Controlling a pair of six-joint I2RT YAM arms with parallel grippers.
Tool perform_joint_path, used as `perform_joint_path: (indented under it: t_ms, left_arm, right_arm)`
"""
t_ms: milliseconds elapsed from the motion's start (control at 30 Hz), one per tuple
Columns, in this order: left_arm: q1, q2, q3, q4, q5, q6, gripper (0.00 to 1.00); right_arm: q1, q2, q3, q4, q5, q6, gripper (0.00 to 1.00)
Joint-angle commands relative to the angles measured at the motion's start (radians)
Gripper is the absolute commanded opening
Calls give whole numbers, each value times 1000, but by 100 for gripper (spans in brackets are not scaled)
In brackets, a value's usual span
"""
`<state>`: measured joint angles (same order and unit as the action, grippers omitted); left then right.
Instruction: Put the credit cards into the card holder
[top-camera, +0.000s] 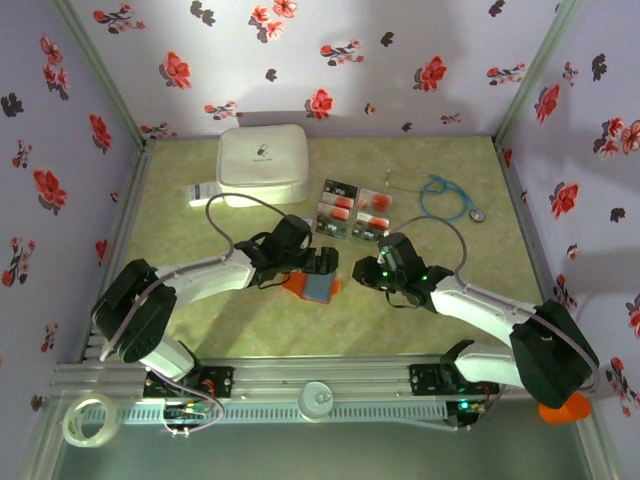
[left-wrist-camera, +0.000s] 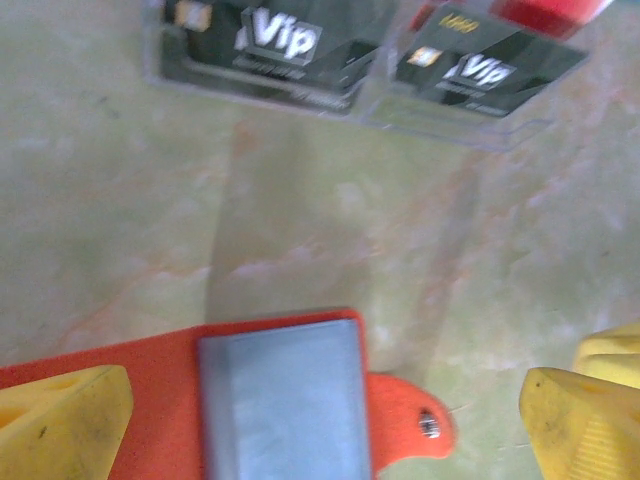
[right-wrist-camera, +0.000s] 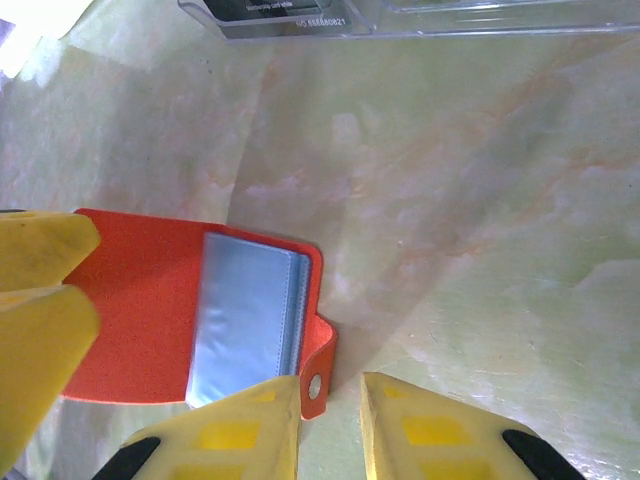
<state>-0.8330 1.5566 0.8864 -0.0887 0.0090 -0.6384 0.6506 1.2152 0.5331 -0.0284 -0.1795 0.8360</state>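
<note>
Orange and open, the card holder (top-camera: 313, 288) lies flat on the green counter (top-camera: 250, 335), close to the middle. That is where the cards must go.

I start at the left. My left jaws (left-wrist-camera: 320, 400) hang right over the holder. They are as wide apart as can be, with one yellow finger at 9 o'clock of the holder and one at 3 o'clock. They hold nothing. Between them I see the blue-grey pockets inside the holder, and I see no card in them.

At 12 o'clock from the holder sit the credit cards (top-camera: 352, 210). They lie side by side in a clear tray (left-wrist-camera: 450, 130), and I see none outside it.

Next, to the right, my right jaws (right-wrist-camera: 330, 385) are low over the counter at 3 o'clock of the holder. They are only a little apart, and bare counter shows in the gap. The holder's small snap tab (right-wrist-camera: 318, 375) is just beside one finger. I cannot tell if it touches. I see nothing pinched.

So I think the job has hardly begun. The holder is open and ready, and that part is done. Every card has yet to be picked up and slid into a pocket. The cards are thin and flat, so I think lifting one will be the hard bit.
</note>
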Motion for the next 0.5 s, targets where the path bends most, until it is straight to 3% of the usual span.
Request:
perform_joint_path:
  t_ms: [0,467]
  left_arm:
    - [17,-14,-63,17,6,22,100]
    - [17,-71,-172,90,-31,-4,100]
  right_arm:
    - [6,11,30,-17,-21,-33,23]
    - [58,239,245,-9,-36,-44,14]
